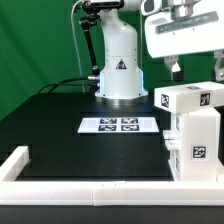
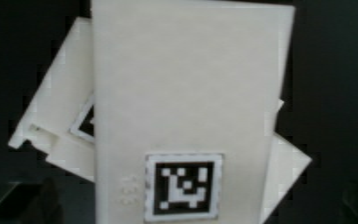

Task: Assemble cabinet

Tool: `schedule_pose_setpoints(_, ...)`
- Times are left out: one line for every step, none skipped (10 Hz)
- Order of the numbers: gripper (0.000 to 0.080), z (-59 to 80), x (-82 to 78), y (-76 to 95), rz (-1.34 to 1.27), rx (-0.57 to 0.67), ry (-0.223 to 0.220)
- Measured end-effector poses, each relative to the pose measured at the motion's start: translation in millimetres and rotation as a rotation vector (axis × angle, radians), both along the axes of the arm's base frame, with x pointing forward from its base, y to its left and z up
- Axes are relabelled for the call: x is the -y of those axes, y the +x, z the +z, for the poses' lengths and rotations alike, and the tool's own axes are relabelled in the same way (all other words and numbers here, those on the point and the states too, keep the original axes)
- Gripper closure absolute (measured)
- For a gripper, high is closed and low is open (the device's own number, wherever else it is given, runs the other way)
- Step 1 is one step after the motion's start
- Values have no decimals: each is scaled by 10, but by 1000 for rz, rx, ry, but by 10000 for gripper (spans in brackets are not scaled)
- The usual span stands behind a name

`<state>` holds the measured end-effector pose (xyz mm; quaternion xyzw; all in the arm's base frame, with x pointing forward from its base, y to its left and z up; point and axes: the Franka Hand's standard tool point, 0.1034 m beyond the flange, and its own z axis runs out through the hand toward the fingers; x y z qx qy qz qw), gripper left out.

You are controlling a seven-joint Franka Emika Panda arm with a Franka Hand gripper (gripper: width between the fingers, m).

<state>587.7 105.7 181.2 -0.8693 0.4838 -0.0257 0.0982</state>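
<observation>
the marker board [image 1: 121, 125] lies flat on the table [image 1: 60, 115], just in front of the robot base [image 1: 119, 65] at twelve o'clock. the cabinet body [image 1: 195, 143] stands at about four o'clock from the board, at the exterior view's right, with a smaller block [image 1: 188, 99] on top of it. a long low rail [image 1: 90, 189] runs along the table's near edge at six o'clock, its end turning back at eight o'clock.

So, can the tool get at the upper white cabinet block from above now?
Probably yes. The tool hangs right above the upper cabinet block, and nothing shows between them. Its jaws are open.
</observation>
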Motion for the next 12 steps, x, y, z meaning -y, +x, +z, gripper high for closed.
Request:
schedule_pose_setpoints(3,57,-5,15,-6,8,11)
schedule_pose_setpoints(3,79,-11,25,0,13,17)
schedule_pose_setpoints(2,64,-17,19,22,14,14)
schedule_pose_setpoints(2,44,-25,19,79,20,-3)
schedule_pose_setpoints(2,9,-48,29,202,33,-29)
schedule_pose_setpoints(2,8,-57,58,355,57,-51)
schedule_pose_setpoints(2,14,-62,93,483,80,-69)
schedule_pose_setpoints(2,28,-63,115,588,94,-82)
schedule_pose_setpoints(2,42,-49,124,708,108,-98)
schedule_pose_setpoints(2,46,-44,130,765,119,-106)
schedule_pose_setpoints(2,41,-46,127,809,124,-112)
schedule_pose_setpoints(2,40,-44,127,879,135,-123)
